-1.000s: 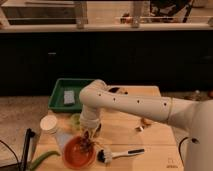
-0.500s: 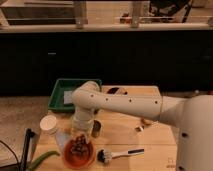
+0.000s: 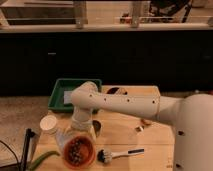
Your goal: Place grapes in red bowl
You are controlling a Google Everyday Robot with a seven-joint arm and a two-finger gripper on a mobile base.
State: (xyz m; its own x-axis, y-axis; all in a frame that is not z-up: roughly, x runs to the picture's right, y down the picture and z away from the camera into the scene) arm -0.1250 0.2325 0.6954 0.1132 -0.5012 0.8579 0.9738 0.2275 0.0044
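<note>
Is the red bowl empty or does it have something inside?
Not empty: the red bowl holds dark grapes. The gripper is just above its rim.

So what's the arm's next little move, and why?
Probably lifting straight up and away. The dark grapes already lie inside the round red bowl, and the gripper hangs just above its rim, so the placing looks done.

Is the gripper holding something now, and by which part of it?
No, nothing: the gripper is wide open, just above the red bowl with the grapes.
</note>
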